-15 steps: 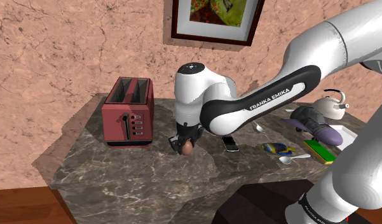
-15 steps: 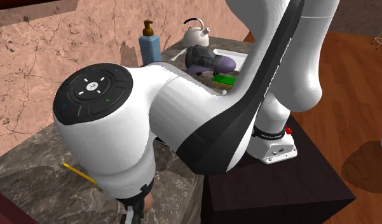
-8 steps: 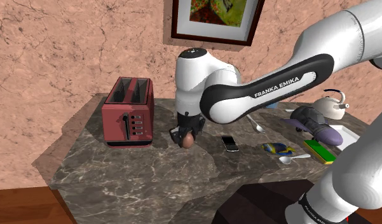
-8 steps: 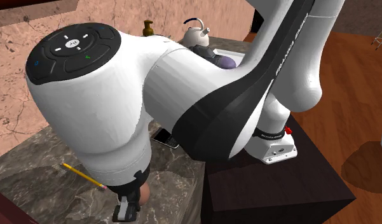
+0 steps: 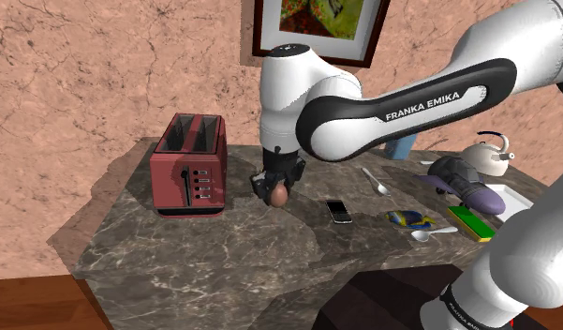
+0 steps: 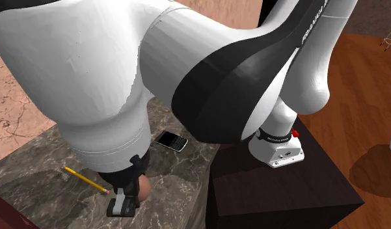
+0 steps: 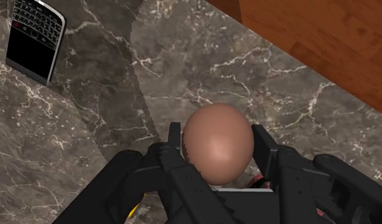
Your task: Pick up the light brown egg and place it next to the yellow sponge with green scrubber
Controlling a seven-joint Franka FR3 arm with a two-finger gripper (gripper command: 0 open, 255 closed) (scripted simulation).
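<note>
The light brown egg is clasped between my black gripper's fingers; the gripper is shut on it and holds it lifted above the dark marble counter, just right of the red toaster in the shoulder view. In the second exterior view the egg shows under the big white wrist with a finger beside it. The yellow sponge with its green scrubber lies at the counter's right end, near the front edge, far from the gripper.
A black phone lies right of the gripper, also seen as the phone below the hand. A pencil, a spoon, a blue-yellow object, a white spoon, a kettle and a purple item occupy the counter.
The gripper has risen with the egg held in it, lifting clear of the counter and moving slightly toward the wall. The arm's elbow has swung higher.
</note>
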